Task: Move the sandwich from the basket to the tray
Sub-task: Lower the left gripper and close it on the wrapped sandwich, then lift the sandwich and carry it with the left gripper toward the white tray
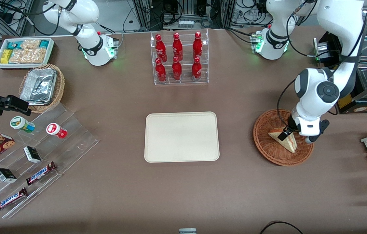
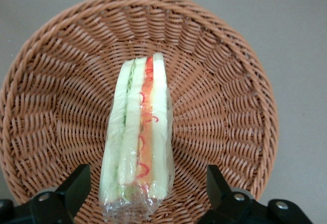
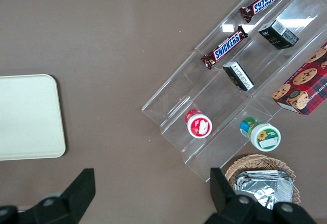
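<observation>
Sandwich (image 2: 137, 142) is sitting in the round brown basket (image 1: 265, 143) toward the working arm's end of the table, wrapped in clear film, its red-orange and green filling edge turned up toward our wrist camera. We are hovering our gripper (image 2: 145, 193) low over the basket with the fingers (image 2: 76, 185) spread wide, one on each bread face, and neither is touching the wedge as far as the wrist view shows, so we are holding nothing. In the front view the gripper (image 1: 289, 133) is hanging over the part of the wedge farther from the camera, while its point is reaching toward the nearer basket rim.

We are judging this to be the grasp step, with transport not yet begun. To do it well we are wanting to descend straight, keeping the wedge centred between the fingers so both pads meet the flat bread sides together. Closing should be gentle: soft bread under slippery film will likely squash or slide if pinched hard or near the thin tip, so we are favouring the thicker end. Fingertips should stop short of the wicker weave to avoid snagging.

Cream-beige tray (image 1: 181, 136) is lying bare at mid-table, well apart from the basket, so a clean lift above the rim comes first
</observation>
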Robot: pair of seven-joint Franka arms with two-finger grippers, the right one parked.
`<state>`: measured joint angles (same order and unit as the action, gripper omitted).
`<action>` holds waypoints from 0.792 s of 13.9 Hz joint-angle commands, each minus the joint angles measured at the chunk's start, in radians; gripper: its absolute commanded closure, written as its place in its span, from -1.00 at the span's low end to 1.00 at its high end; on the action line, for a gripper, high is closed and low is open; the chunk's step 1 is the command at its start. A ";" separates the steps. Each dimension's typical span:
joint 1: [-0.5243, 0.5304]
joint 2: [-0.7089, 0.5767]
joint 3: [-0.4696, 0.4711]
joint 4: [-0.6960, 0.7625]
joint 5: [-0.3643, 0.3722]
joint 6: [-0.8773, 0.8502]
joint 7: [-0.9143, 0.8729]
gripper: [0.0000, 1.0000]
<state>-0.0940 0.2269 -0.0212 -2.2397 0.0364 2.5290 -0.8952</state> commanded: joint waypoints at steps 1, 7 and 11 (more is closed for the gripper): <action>-0.007 0.025 0.006 -0.005 0.017 0.033 -0.025 -0.96; -0.004 0.029 0.012 0.005 0.017 0.033 -0.025 0.93; -0.006 -0.007 0.011 0.011 0.019 0.022 -0.021 1.00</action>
<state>-0.0937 0.2514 -0.0145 -2.2300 0.0364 2.5549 -0.8961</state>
